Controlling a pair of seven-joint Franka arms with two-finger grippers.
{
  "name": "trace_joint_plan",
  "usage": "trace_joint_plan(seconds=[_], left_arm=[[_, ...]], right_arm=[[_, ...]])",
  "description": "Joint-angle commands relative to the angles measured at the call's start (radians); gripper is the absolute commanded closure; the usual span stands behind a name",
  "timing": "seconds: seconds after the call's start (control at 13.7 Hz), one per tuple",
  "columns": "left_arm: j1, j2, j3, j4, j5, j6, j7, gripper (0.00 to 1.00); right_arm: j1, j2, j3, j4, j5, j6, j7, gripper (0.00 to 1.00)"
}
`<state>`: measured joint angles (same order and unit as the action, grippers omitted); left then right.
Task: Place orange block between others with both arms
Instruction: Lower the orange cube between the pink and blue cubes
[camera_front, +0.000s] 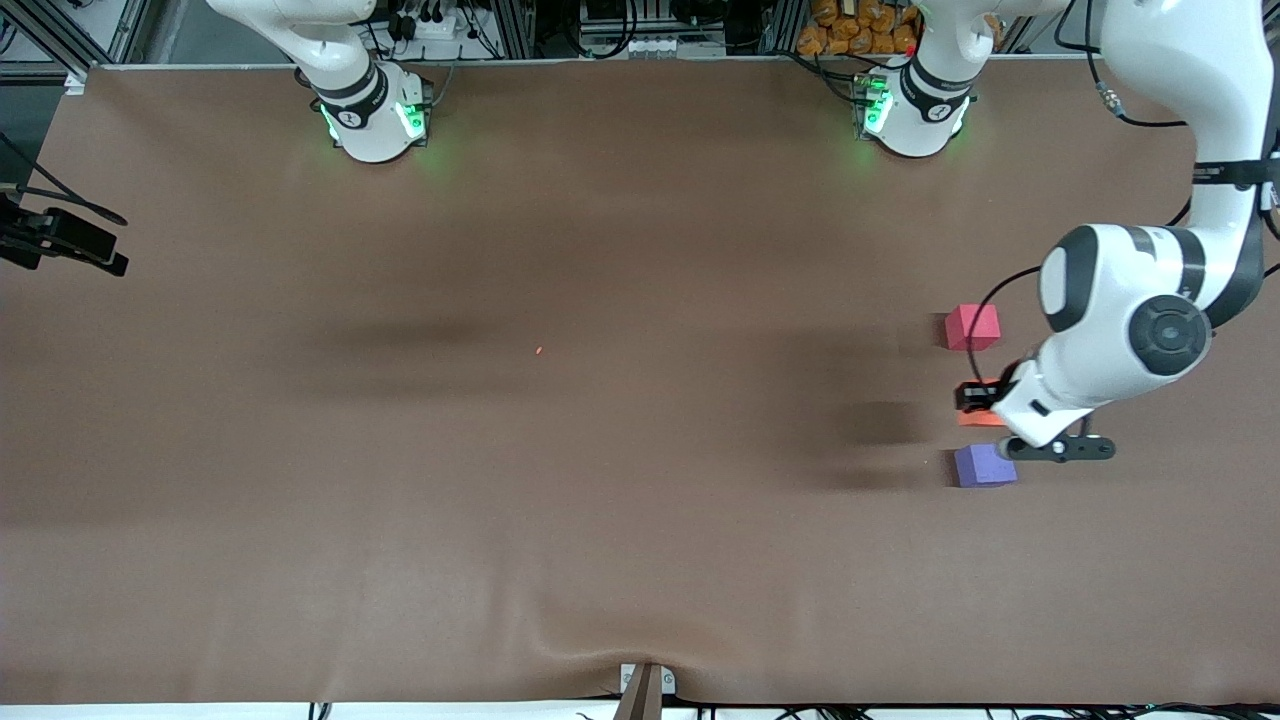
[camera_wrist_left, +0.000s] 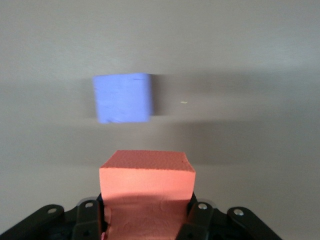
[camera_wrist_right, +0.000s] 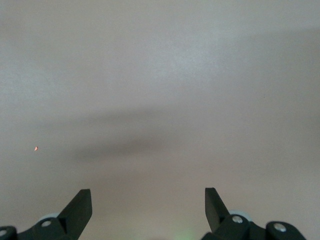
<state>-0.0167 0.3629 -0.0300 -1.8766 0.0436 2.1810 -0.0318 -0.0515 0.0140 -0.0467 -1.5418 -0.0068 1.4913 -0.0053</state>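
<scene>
Nearest the front camera of the three cubes is the purple block (camera_front: 984, 466), resting on the brown table (camera_front: 600, 480) toward the left arm's end. Over the spot just beside it, between it and the pinkish-red block (camera_front: 972, 327), the left gripper (camera_front: 985, 400) has its jaws clamped on the orange block (camera_front: 981, 418) — the left wrist view shows the orange block (camera_wrist_left: 146, 192) pinched between the black fingers (camera_wrist_left: 200, 217), with the purple block (camera_wrist_left: 123, 98) a short way ahead of it on the table. The pinkish-red block lies farther from the front camera than the other two, and the three look roughly in a row.

The carry looks all but finished: the orange block is already at the gap, though it still hangs well above the table. What seems left is to set it down squarely, let go and lift clear.

The right gripper (camera_wrist_right: 148, 205) waits with jaws wide apart and nothing between them — only bare table and a tiny orange speck (camera_wrist_right: 36, 148) show beneath it.
</scene>
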Motion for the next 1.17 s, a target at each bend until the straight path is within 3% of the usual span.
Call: trace_joint_plan(seconds=[0.0,0.15,0.66,1.09], left_arm=[[0.057,-0.041,-0.028,-0.162,0.007,0.158,0.065,0.89],[0.067,-0.021,-0.028,-0.212,0.007,0.259,0.079,0.89],[0.080,0.079,-0.028,-0.226,0.004,0.399,0.084,0.89],[0.093,0.097,-0.028,-0.225,0.004,0.422,0.081,0.87]], right_arm=[[0.012,-0.017,-0.007,-0.015,0.008,-0.002,0.007,0.00],[0.012,-0.017,-0.007,-0.015,0.008,0.000,0.007,0.00],[0.012,-0.017,-0.007,-0.015,0.008,0.000,0.007,0.00],[0.012,-0.017,-0.007,-0.015,0.008,0.000,0.007,0.00]])
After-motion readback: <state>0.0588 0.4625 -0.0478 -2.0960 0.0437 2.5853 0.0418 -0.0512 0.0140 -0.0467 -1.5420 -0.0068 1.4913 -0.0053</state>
